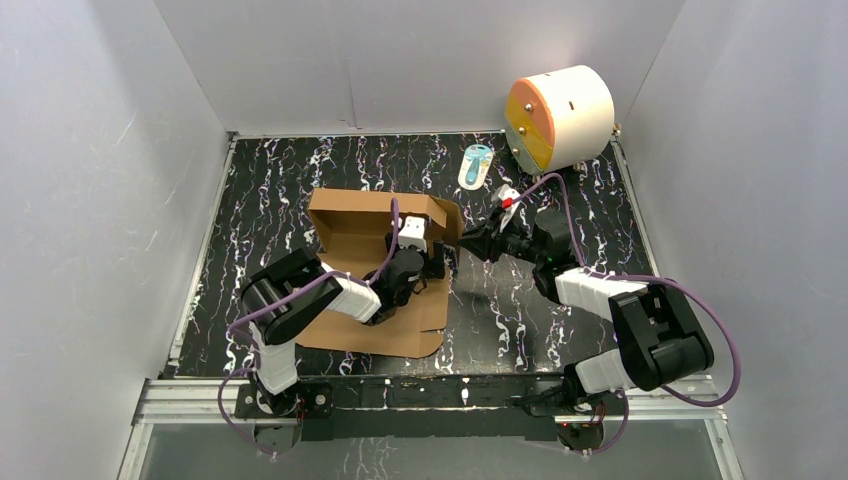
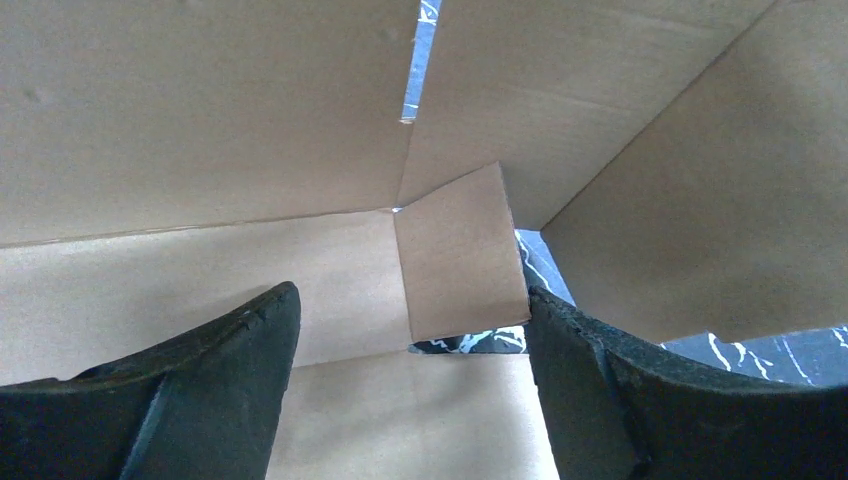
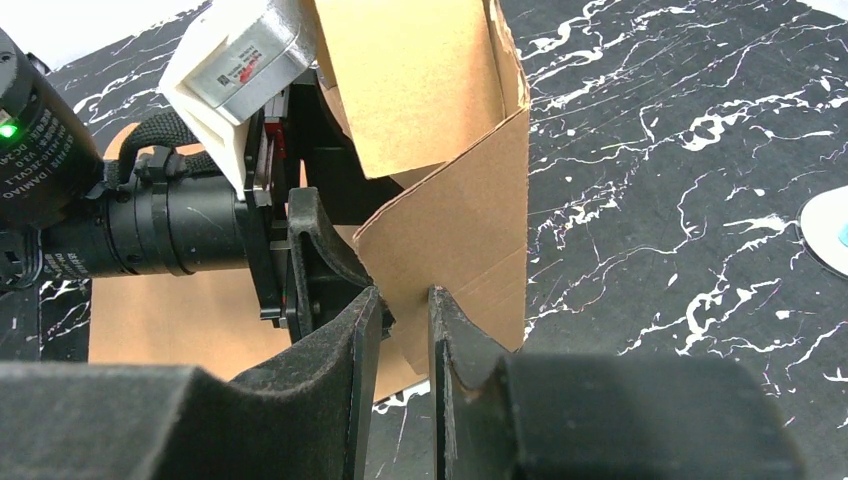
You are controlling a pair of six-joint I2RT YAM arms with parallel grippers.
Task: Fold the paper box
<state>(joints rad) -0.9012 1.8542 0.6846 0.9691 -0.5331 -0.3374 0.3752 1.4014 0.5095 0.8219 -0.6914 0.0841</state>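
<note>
The paper box (image 1: 352,232) is brown cardboard, partly raised, in the middle of the black marbled table (image 1: 270,180), with its front panel (image 1: 400,330) lying flat. My left gripper (image 1: 437,262) reaches into its right end. In the left wrist view it (image 2: 410,290) is open wide over the box floor (image 2: 420,420). A small corner tab (image 2: 460,255) stands between the tips and touches the right finger (image 2: 590,380). My right gripper (image 1: 468,240) is just outside the right side wall. In the right wrist view its fingers (image 3: 405,292) stand narrowly apart with their tips at that wall (image 3: 470,220).
A white-and-orange cylinder (image 1: 558,118) lies at the back right corner, with a small blue-and-white item (image 1: 476,165) to the left of it. Grey walls close in the table on three sides. A metal rail (image 1: 430,392) with the arm bases runs along the near edge.
</note>
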